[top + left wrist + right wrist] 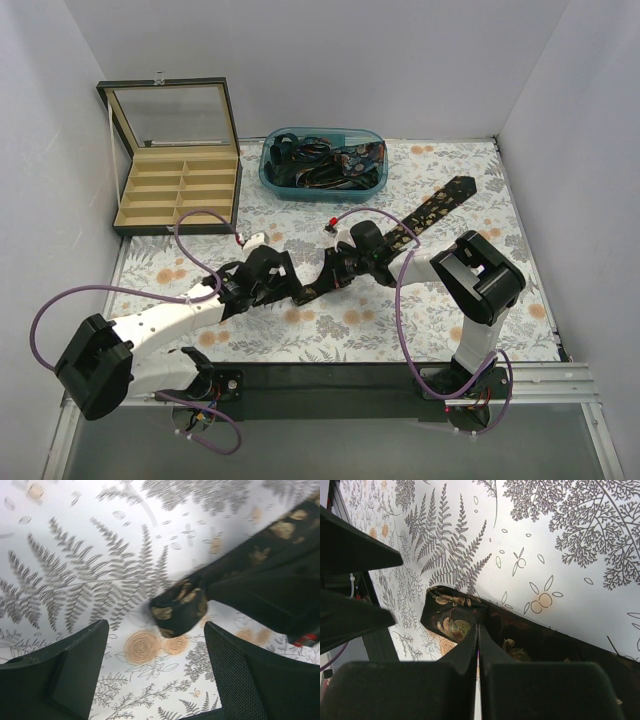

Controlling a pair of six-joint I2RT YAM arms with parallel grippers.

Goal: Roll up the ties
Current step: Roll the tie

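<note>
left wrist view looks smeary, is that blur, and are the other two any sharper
Left wrist: yes, the fern tablecloth and tie end are smeared, likely motion blur. Right wrist: print crisp, but its near fingers are dark and featureless. Top external: sharp, evenly lit, soft shadows only.

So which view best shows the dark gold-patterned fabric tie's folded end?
Left wrist: the tie shows its folded end clear before the open left gripper. Right wrist's shut right gripper hides a little of it; overhead it's tiny.

Bright even light, soft wrist-view blur
</note>
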